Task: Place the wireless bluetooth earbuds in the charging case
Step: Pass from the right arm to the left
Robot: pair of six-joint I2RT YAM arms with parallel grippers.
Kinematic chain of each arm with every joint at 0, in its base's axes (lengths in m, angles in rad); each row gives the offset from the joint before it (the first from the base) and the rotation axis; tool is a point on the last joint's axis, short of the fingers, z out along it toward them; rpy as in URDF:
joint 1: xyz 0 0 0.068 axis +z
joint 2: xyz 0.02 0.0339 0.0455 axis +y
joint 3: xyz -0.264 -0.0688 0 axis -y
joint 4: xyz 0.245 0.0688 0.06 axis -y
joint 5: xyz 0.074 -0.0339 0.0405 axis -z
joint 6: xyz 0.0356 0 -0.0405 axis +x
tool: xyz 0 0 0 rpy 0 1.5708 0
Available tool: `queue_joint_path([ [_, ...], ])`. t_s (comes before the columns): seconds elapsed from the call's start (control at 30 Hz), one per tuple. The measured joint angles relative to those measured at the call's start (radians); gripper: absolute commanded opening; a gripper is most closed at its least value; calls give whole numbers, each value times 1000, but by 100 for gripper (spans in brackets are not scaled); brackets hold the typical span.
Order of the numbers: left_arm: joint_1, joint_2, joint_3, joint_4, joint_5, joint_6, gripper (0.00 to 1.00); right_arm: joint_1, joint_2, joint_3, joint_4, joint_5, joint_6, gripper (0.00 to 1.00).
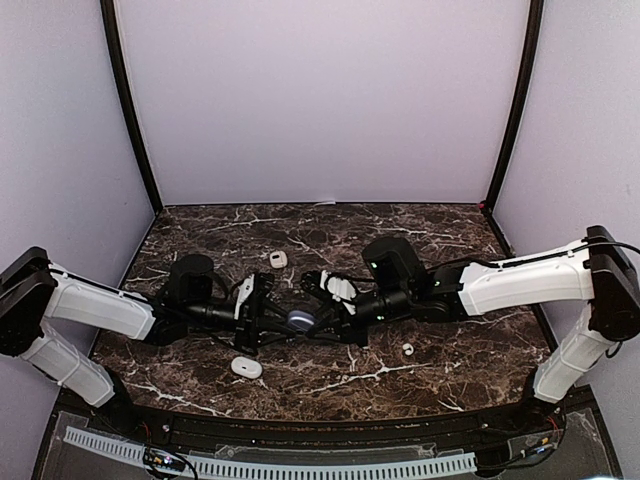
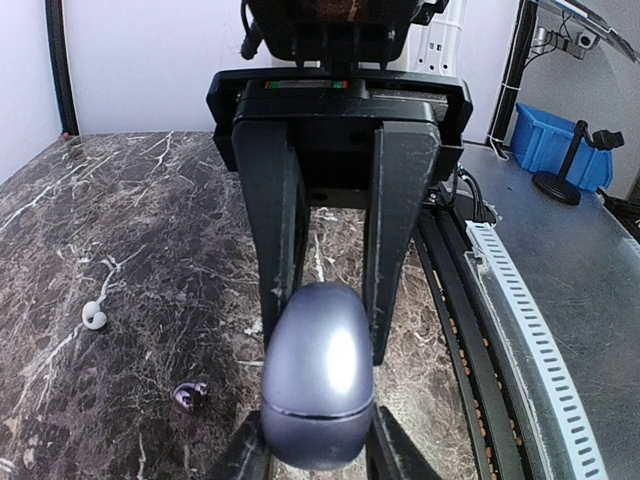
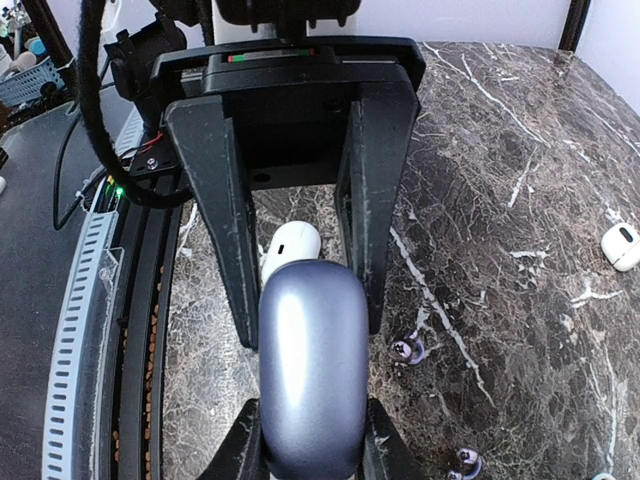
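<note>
1. Closed lavender-grey charging case (image 2: 318, 370) sits clamped at one end in the left gripper (image 2: 316, 448), whose fingers are narrowed onto its sides.
2. The right gripper (image 3: 305, 450) pinches the opposite end likewise, at mid-table.
3. One purple earbud (image 3: 407, 350) and another (image 3: 466, 462) lie loose on the marble table (image 3: 520, 150) beside the held case.
4. A white earbud (image 1: 407, 349) lies farther right.
5. One white case (image 1: 246, 367) lies near-left, and a second white case (image 1: 278, 259) lies farther back.

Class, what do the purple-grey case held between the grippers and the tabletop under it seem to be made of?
The case: probably moulded plastic with a smooth, satin-gloss finish, judging by the soft white highlight on its rounded shell. The tabletop: dark marble or a marble-print laminate, white veins on brown-black; the pictures cannot settle which.
</note>
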Motion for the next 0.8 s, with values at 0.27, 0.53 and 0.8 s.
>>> queue_joint_path([
  [0.27, 0, 0, 0, 7, 0, -8, 47, 0, 0, 0, 0, 0, 6, 11],
  [0.53, -7, 5, 0, 13, 16, -11, 50, 0, 0, 0, 0, -1, 10, 11],
  [0.8, -15, 20, 0, 23, 15, -21, 31, 1, 13, 0, 8, -7, 10, 12],
])
